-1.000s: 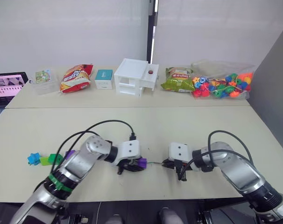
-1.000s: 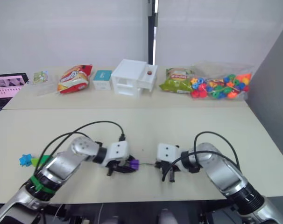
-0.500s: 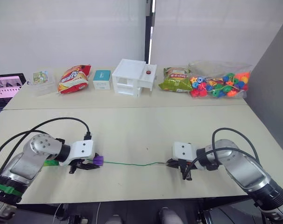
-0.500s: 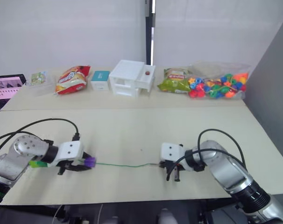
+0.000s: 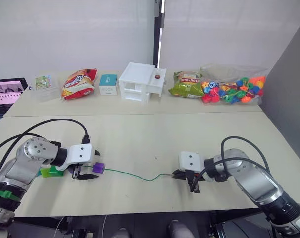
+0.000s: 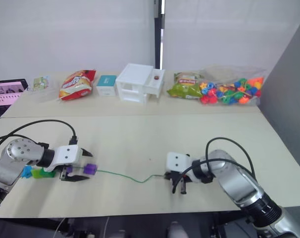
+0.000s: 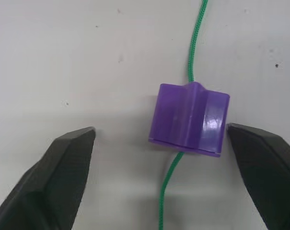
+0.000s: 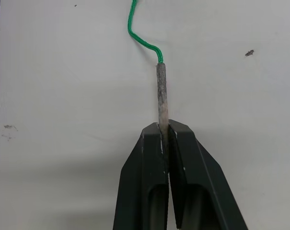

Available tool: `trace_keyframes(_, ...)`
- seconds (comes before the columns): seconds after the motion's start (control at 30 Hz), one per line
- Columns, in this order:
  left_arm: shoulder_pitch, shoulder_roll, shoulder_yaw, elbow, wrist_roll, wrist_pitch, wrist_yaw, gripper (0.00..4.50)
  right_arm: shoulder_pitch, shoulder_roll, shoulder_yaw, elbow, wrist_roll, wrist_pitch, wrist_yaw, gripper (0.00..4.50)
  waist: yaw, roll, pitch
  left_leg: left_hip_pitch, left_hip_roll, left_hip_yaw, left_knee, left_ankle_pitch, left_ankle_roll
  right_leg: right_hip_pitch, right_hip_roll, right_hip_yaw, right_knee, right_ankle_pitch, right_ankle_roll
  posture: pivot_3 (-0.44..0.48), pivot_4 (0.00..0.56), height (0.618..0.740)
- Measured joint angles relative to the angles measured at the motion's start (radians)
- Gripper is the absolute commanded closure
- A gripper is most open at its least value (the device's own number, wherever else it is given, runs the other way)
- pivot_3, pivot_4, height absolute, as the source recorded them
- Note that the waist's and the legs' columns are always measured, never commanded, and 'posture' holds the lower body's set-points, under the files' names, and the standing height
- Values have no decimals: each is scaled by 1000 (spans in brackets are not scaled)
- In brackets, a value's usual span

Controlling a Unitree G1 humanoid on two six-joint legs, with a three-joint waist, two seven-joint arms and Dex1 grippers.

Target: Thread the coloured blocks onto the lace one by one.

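A purple block lies on the table with the green lace running through it. My left gripper stands open around it, one fingertip on each side and only one touching. From the block the lace trails in a slack curve to the right. My right gripper is shut on the lace's stiff pale tip. Green blocks and a blue block lie by my left wrist, partly hidden by it.
The back table holds a clear bag of bright round beads, a white box, two snack bags, a small teal box and a tablet. Black cables loop over both forearms.
My left gripper slid the purple block leftward along the lace, then opened and let it go. The lace went from taut to slack. The right gripper kept its hold on the tip.
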Motion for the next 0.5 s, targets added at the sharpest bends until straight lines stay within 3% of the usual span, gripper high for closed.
trace_keyframes(0.27,-110,141,-47,-193,-6,241,-226,46,-26,57,24,-2,0,29,-20,4500,2,-2,1,-3,-1,0,1,0,0,-1,0,0,-1,0,0,0,150,740)
trace_keyframes(0.5,-420,179,-349,-233,57,406,-274,46,-30,106,43,1,-6,38,-71,4500,8,-3,2,-3,-1,-1,1,0,0,-1,0,0,-1,0,0,0,150,740)
